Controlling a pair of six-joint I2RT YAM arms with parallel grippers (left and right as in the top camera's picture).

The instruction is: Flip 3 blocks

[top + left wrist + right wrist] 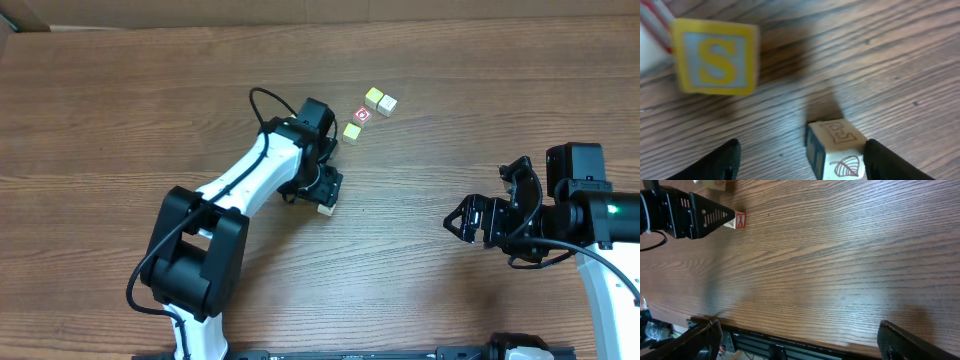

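Wood table (pixel 890 60) holds a cream, leaf-marked block (pixel 842 160) between the spread left claw (pixel 802 152); right claw (pixel 800 332) gapes.

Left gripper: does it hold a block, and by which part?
Nothing is held. The left gripper is open around a block: one finger is at its side, the other is apart from it.

Yellow-framed wooden block lettered S (pixel 715 57) blurred, pale wooden cube with a leaf drawing (pixel 837 155) cut off by the bottom edge, overhead half hidden under the left gripper (pixel 324 203), small red-faced cube (pixel 740 220) partly behind a black perforated arm part (pixel 700 212)
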